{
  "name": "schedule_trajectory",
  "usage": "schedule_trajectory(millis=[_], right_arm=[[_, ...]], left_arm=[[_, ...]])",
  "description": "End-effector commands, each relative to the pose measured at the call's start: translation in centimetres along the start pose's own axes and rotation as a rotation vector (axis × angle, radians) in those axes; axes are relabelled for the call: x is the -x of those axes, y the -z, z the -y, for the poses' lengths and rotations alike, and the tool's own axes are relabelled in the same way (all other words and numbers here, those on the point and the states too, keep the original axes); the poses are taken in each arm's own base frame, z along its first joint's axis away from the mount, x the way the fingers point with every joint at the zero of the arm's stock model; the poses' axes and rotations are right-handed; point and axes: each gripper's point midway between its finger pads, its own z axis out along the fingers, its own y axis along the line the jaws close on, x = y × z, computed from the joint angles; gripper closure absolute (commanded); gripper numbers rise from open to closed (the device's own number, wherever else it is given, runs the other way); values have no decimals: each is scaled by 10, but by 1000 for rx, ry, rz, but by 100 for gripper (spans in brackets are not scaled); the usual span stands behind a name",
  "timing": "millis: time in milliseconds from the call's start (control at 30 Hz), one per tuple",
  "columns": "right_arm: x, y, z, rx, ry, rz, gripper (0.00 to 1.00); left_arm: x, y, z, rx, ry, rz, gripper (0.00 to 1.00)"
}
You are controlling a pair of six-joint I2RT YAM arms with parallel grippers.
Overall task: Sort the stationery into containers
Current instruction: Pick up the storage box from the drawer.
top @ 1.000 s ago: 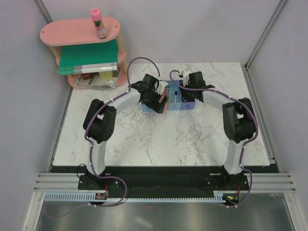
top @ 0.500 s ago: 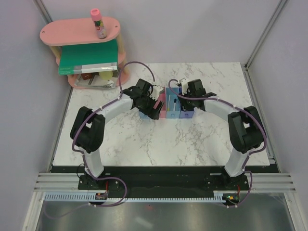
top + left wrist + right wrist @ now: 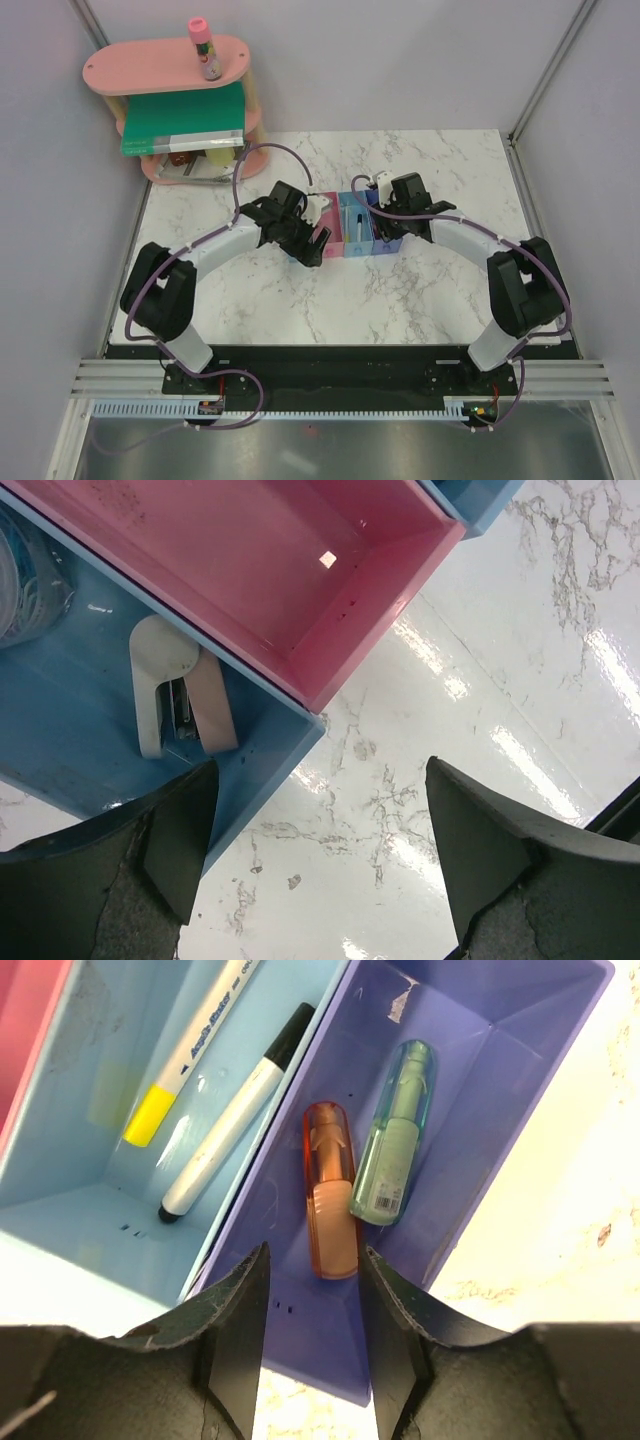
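The row of joined bins point(image 3: 352, 240) stands mid-table. In the left wrist view, a light blue bin point(image 3: 70, 750) holds a small white-and-pink stapler-like piece point(image 3: 175, 695) and a clear round pot point(image 3: 25, 575); the pink bin point(image 3: 300, 590) is empty. In the right wrist view, a light blue bin point(image 3: 80, 1120) holds a black-and-white marker point(image 3: 235, 1110) and a yellow-tipped marker point(image 3: 185, 1055); the darker blue bin point(image 3: 500, 1070) holds an orange tube point(image 3: 333, 1200) and a green tube point(image 3: 392, 1150). My left gripper point(image 3: 320, 880) is open and empty at the light blue bin's corner. My right gripper point(image 3: 312, 1340) is open and empty over the darker bin's near wall.
A pink oval two-tier shelf point(image 3: 150, 70) stands at the back left, with a pink-capped tube point(image 3: 203, 48) on top and a big green flat book point(image 3: 185, 115) on its lower tier. Grey walls enclose the marble table point(image 3: 330, 300).
My left arm has swung its elbow out to the left and its gripper has drawn back towards the near left. The bin row sits slightly nearer than before. The right gripper stays over the darker bin.
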Motion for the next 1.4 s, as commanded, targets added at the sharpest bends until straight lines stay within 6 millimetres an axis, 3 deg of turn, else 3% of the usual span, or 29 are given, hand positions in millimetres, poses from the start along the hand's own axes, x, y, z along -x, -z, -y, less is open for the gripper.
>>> schedule_trajectory(millis=[0,167,233,333,400,433,567,667,733,767,800,967,1000,1067,1100,1133,1267,1367], right_arm=[[2,20,-12,22,22,17,52],[18,34,-7,-6,51,49,52],[26,43,-6,-10,64,61,51],[59,65,-4,-18,96,130,49],[69,76,-1,-30,114,149,40],[82,84,2,-46,129,177,30],[98,106,4,-60,183,219,5],[104,121,6,-73,221,240,2],[106,126,7,-85,229,248,2],[108,131,9,-99,240,261,2],[107,132,10,-103,246,262,2],[107,137,14,-133,253,285,2],[108,137,15,-139,251,286,2],[107,137,16,-142,248,289,2],[107,137,16,-143,248,292,2],[106,137,17,-144,249,290,2],[103,137,20,-158,248,290,2],[101,135,21,-158,247,287,2]], left_arm=[[12,16,5,-3,-26,61,11],[33,41,4,29,-84,102,11],[55,61,6,39,-124,157,10],[81,94,12,48,-167,227,8],[99,117,12,81,-184,275,4],[106,126,11,104,-183,298,1],[134,166,-6,245,-171,371,0],[153,193,-26,366,-213,408,0],[172,222,-45,475,-213,451,0],[175,226,-65,518,-185,443,0],[192,250,-72,553,-173,498,0],[226,293,-139,732,-109,556,0],[240,298,-150,751,-97,582,0],[249,306,-169,779,-64,612,0],[260,323,-170,791,-59,668,0],[265,313,-179,780,-35,671,0],[291,338,-191,796,-9,831,0],[297,343,-198,789,14,900,0]])
